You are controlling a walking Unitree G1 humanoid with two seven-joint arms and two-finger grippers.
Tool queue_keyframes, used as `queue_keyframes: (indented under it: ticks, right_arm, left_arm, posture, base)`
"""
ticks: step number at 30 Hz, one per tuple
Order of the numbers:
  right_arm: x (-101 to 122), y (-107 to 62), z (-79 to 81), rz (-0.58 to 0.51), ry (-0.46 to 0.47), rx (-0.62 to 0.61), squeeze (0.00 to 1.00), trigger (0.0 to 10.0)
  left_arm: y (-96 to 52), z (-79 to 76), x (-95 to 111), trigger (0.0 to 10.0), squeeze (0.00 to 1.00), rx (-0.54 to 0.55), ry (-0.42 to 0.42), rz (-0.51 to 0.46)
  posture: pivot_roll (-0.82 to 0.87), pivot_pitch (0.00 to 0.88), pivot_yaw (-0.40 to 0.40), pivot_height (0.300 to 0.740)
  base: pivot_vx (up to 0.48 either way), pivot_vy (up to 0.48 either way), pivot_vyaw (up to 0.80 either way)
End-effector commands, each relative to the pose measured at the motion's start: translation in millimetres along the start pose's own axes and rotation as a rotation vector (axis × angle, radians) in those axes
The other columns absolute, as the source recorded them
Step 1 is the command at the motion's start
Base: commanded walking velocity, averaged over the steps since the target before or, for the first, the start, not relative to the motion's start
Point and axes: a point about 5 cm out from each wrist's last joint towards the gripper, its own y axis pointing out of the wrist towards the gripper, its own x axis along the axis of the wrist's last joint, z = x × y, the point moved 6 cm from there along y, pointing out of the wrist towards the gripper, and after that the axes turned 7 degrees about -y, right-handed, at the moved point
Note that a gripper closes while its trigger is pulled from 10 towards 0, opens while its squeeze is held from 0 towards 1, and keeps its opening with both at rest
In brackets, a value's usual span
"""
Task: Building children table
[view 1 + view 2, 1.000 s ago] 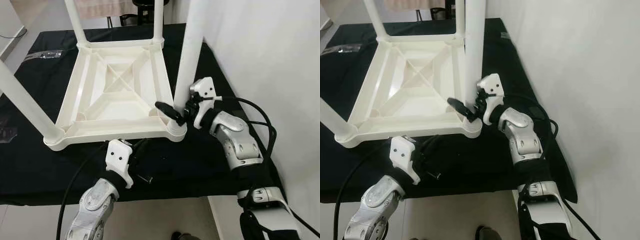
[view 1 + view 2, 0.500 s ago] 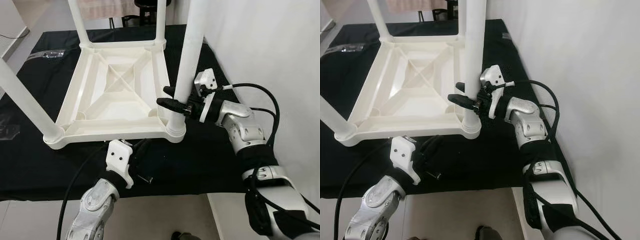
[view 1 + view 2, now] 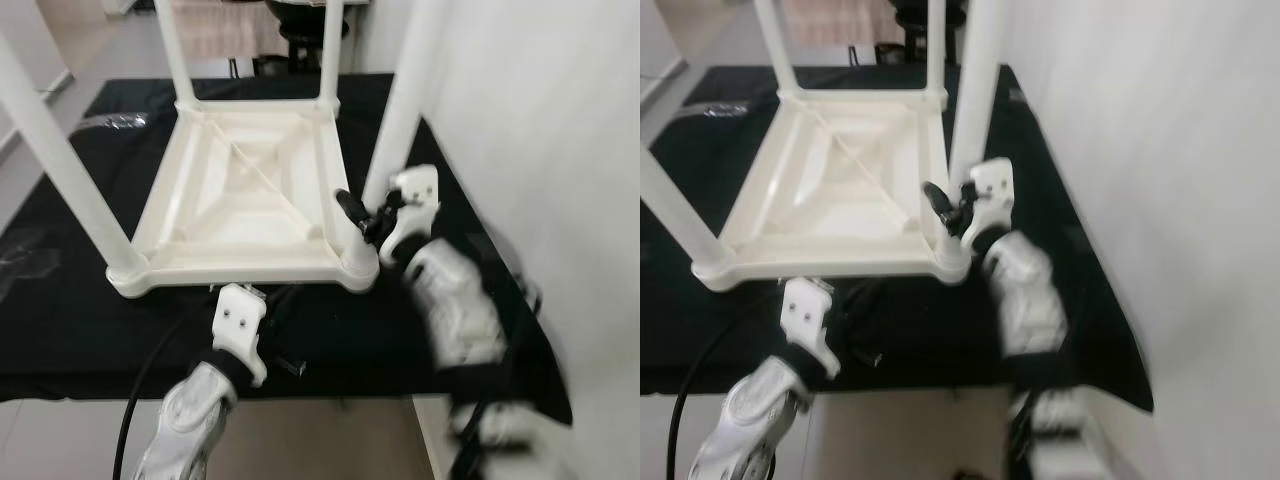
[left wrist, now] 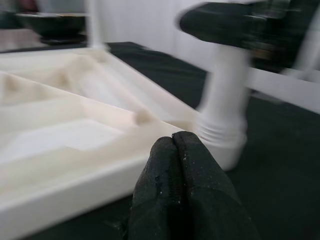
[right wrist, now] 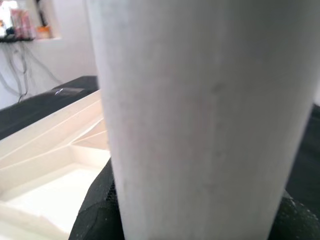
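A white plastic children's table (image 3: 250,190) lies upside down on the black cloth (image 3: 60,330), its legs pointing up. My right gripper (image 3: 365,208) is shut on the near-right leg (image 3: 400,110), just above its socket at the table's corner. In the right wrist view that leg (image 5: 200,110) stands between the black fingers (image 5: 95,205). My left gripper (image 4: 175,165) is shut on nothing and rests low by the table's front rim (image 4: 75,185), left of the near-right leg's threaded base (image 4: 225,135). The right arm is blurred.
A white wall (image 3: 540,120) runs close along the right side. The near-left leg (image 3: 60,150) and two far legs (image 3: 172,50) stand up. A clear plastic bag (image 3: 120,122) lies at the far left of the cloth. A dark stool (image 3: 300,20) stands behind.
My right wrist has turned around the near-right leg and dropped back toward its base, still holding it. The whole picture has shifted and blurred. The left gripper has stayed put.
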Motion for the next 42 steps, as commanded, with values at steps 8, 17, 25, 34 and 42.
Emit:
queue_keyframes:
  ticks: [8, 17, 25, 34, 42]
  right_arm:
    - [-35, 15.5, -2.3, 0.141, -0.049, 0.008, 0.0, 2.3]
    - [10, 27.9, 3.9, -0.013, -0.035, 0.25, 0.89, 10.0]
    - [25, 37.5, -7.6, -0.033, -0.022, 0.471, 0.0, 10.0]
    - [5, 18.9, 6.2, 0.051, -0.036, 0.807, 0.0, 9.8]
    - [2, 18.0, -9.9, 0.053, -0.013, 0.796, 0.0, 0.0]
  left_arm:
    - [0.0, -1.3, -3, 10.0, 0.0, -0.003, -0.012, 0.011]
    - [-0.4, 0.2, -3, 10.0, 0.0, -0.009, -0.015, 0.017]
    - [-0.2, -2.0, -3, 10.0, 0.0, -0.016, -0.015, 0.017]
    - [-0.9, -1.8, -2, 10.0, 0.0, -0.003, 0.007, 0.01]
    - [-2.1, -2.0, -1, 10.0, 0.0, 0.006, 0.017, 0.003]
  posture:
    - [0.03, 0.165, -0.029, 0.74]
    - [0.04, 0.165, -0.018, 0.74]
    - [0.05, 0.159, -0.024, 0.74]
    - [0.07, 0.154, -0.029, 0.74]
    - [0.07, 0.158, -0.021, 0.74]
  base:
    - [0.0, 0.0, 0.0]
    - [0.0, 0.0, 0.0]
    - [0.0, 0.0, 0.0]
    - [0.0, 0.0, 0.0]
    - [0.0, 0.0, 0.0]
